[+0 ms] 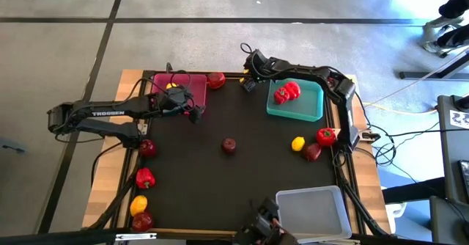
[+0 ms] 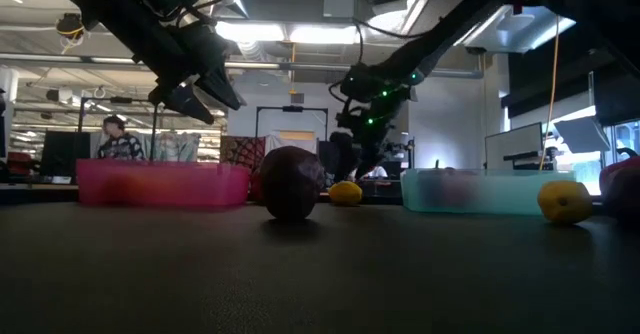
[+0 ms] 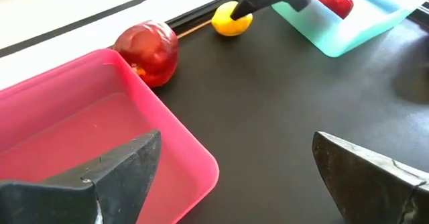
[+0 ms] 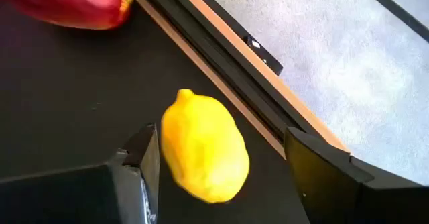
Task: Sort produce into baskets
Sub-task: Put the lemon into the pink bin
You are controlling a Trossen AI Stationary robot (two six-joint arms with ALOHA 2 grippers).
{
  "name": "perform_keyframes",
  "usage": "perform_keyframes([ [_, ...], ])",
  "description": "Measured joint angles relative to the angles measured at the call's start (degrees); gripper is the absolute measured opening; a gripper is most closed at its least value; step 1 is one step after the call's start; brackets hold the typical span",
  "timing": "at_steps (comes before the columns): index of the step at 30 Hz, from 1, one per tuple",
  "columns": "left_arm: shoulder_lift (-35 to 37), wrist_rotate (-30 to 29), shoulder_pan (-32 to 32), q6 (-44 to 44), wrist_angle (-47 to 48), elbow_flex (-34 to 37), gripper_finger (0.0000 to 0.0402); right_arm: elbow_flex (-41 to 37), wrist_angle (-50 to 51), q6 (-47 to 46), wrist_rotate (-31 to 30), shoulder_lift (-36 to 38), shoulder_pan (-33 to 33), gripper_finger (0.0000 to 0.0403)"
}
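Note:
A yellow lemon (image 4: 204, 147) lies on the black mat beside the table's far edge. My right gripper (image 4: 221, 133) is open around it, one finger on each side; in the high view this gripper (image 1: 249, 75) hides the lemon. My left gripper (image 3: 234, 184) is open and empty over the near right corner of the pink basket (image 1: 179, 91). A dark red apple (image 1: 215, 80) rests on the mat against that basket's far right corner. The teal basket (image 1: 297, 105) holds red peppers (image 1: 287, 92). The clear basket (image 1: 311, 210) stands at the near edge. My right gripper slants down at the lemon from the table's right side. One finger (image 4: 141, 167) stands right against the lemon's side (image 4: 171, 143), and I cannot tell whether they touch. The other finger is clear of it. The lemon lies on the mat.
Loose produce lies about: an apple (image 1: 229, 145) mid-table; a lemon (image 1: 297, 144), a pepper (image 1: 326, 136) and an apple (image 1: 313, 152) at the right; an apple (image 1: 147, 147), a pepper (image 1: 145, 177), a lemon (image 1: 138, 205) and an apple (image 1: 142, 220) along the left edge.

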State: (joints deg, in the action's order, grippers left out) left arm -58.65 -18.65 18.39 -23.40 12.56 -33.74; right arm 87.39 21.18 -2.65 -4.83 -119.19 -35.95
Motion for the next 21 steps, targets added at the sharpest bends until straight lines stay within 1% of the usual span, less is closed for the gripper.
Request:
perform_keyframes([
  [10,0.0,0.0,0.0,-0.1,0.0,0.0,0.0384,0.0,0.5,-0.4,1.0,-0.4,-0.5,0.0237],
  [17,0.0,0.0,0.0,-0.2,0.0,0.0,0.0384,0.0,4.1,-0.7,1.4,-0.9,-0.5,0.0237],
  [21,0.0,0.0,0.0,-0.2,0.0,0.0,0.0384,0.0,3.9,-0.8,1.4,-1.0,-0.5,0.0236],
])
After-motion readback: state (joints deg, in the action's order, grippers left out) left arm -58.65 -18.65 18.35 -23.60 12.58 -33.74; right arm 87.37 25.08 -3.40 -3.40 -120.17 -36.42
